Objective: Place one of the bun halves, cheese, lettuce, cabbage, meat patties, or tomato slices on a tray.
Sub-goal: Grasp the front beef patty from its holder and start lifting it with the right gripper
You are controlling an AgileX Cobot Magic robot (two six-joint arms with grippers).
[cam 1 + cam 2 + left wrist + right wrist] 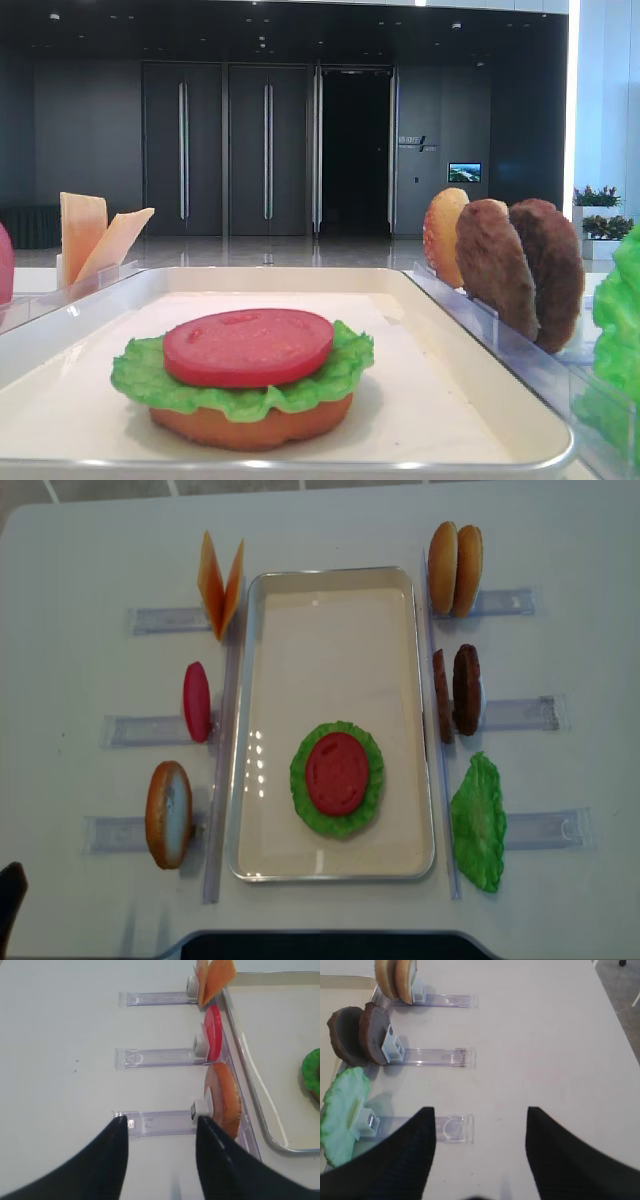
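Your tray (330, 590) sits mid-frame in the overhead view: cream, shallow, rounded corners, a shiny raised rim. On its lower half there's a stack: a smooth orange-tan bun half (250, 425) at the bottom, a ruffled green lettuce leaf (300, 780) over it, and a matte red tomato slice (338, 771) on top.

Left of the tray, clear plastic racks (135, 728) hold things on edge: two thin flat cheese squares (220, 580) leaning apart at upper left, a second red tomato disc (196, 701) below them, and another bun half (168, 813) at lower left. On the right you've got two buns (455, 555) side by side, two grainy brown meat patties (455, 692), and a spare lettuce leaf (478, 823).

Your left gripper (161, 1127) hovers over the table with dark fingers apart, holding nothing, just beside the lower-left bun rack. Your right gripper (480, 1120) is partly open and empty, short of the lettuce rack.
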